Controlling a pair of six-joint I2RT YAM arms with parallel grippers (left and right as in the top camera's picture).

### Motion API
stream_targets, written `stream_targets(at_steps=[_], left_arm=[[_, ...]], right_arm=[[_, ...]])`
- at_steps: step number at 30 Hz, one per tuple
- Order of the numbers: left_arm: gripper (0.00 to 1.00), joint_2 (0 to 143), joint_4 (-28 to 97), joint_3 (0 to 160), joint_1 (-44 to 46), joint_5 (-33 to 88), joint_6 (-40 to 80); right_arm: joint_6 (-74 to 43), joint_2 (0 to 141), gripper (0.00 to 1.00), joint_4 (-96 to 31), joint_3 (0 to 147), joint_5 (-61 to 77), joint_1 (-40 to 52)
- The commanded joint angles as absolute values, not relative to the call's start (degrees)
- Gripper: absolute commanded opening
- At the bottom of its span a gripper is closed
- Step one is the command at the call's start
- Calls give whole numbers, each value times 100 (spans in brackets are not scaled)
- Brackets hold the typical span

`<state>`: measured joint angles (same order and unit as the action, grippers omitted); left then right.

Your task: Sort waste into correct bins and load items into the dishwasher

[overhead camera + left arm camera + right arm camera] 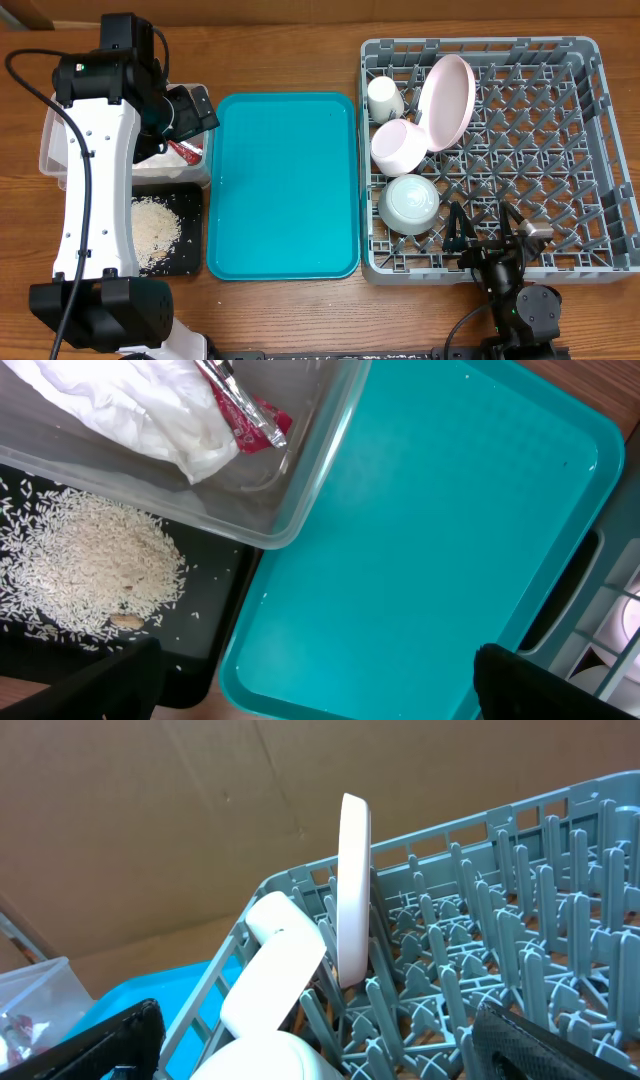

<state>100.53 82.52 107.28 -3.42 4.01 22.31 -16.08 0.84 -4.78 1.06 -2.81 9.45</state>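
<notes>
Plate (447, 100), cup (384, 97), pink bowl (399, 147), green bowl (409, 203) in rack (480, 44)

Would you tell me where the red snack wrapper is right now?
The red snack wrapper lies in the clear tub at the overhead view's left, against the crumpled napkin, next to the black tray.

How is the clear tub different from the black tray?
The clear tub is see-through with tall walls; the black tray is dark and shallow. The clear tub holds a white napkin and a red wrapper; the black tray holds a pile of rice. Both are rectangles sitting just left of the teal tray.
</notes>
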Motion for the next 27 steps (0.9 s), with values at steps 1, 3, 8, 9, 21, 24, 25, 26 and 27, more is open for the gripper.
stream_targets(at_steps=[1,3,8,9,21,24,25,26,27], left_arm=[[100,10022,8243,10739,-320,386,2185],[100,10022,8243,10742,-320,386,2185],[100,10022,8246,10739,-320,386,2185],[100,10022,8246,10742,-320,386,2185],[100,10001,8197,10739,-318,388,2185],[100,9714,8187,10739,-318,386,2185],[100,9568,8158,10739,-320,386,2187],[100,9382,8108,10739,-320,386,2185],[100,9137,8049,10739,-320,386,2187]], right_arm=[[-1514,27,100,-460,47,-244,919],[-1514,27,100,-460,47,-242,919],[-1514,27,100,-460,47,-242,919],[-1514,27,100,-460,47,-244,919],[-1514,27,100,-460,47,-242,919],[-1514,27,100,-460,47,-244,919],[-1514,27,100,-460,47,-244,919],[-1514,27,100,-460,47,-244,919],[-1514,27,100,-460,47,-242,919]])
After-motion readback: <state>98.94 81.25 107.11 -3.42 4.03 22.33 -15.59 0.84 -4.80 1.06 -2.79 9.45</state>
